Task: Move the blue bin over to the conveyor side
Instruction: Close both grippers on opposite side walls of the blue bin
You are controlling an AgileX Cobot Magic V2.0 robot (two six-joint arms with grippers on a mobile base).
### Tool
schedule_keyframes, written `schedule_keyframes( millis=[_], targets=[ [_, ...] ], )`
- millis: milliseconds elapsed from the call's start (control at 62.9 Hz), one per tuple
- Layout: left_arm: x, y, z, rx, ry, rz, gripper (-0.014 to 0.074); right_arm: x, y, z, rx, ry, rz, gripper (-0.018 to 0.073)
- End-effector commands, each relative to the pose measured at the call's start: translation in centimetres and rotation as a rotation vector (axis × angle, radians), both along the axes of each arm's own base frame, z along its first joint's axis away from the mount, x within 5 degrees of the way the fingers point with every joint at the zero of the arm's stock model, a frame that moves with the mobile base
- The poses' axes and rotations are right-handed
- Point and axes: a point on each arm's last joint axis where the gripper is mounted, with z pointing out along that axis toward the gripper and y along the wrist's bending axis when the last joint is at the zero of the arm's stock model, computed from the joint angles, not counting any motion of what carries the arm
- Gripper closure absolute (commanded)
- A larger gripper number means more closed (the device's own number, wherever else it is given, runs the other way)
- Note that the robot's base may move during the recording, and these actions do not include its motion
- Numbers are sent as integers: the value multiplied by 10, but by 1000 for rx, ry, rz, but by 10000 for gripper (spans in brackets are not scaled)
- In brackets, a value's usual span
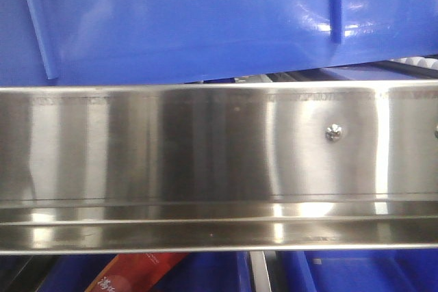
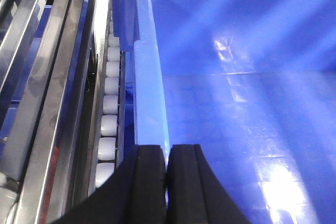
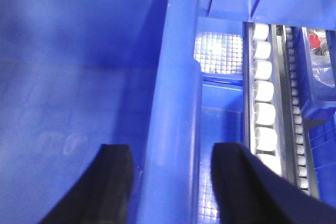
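The blue bin (image 1: pixel 205 18) fills the top of the front view, tilted, with its glossy side toward the camera. In the left wrist view its empty inside (image 2: pixel 236 103) spreads to the right, and my left gripper (image 2: pixel 167 153) is shut on its left wall rim (image 2: pixel 149 93). In the right wrist view my right gripper (image 3: pixel 173 150) is open and straddles the bin's right rim (image 3: pixel 176 103). One finger is inside the bin (image 3: pixel 79 77) and the other is outside it. The conveyor side is in view.
A polished steel rail (image 1: pixel 205 148) crosses the front view just below the bin. Rows of white rollers run along the bin's left (image 2: pixel 107 124) and right (image 3: pixel 265 108). Another blue crate (image 3: pixel 220 114) lies below the right rim. A red packet (image 1: pixel 137 271) shows under the rail.
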Motion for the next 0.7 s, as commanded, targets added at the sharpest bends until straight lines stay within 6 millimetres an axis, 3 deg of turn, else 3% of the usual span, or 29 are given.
schedule_keyframes(
  millis=[0, 509, 684],
  targets=[
    [-1, 0, 2, 0, -13, 0, 604, 0, -1, 3, -2, -23, -12, 331],
    [-1, 0, 2, -1, -13, 1, 604, 0, 0, 3, -2, -20, -11, 328],
    [-1, 0, 2, -1, -13, 1, 604, 2, 0, -11, -19, 25, -13, 250]
  ],
)
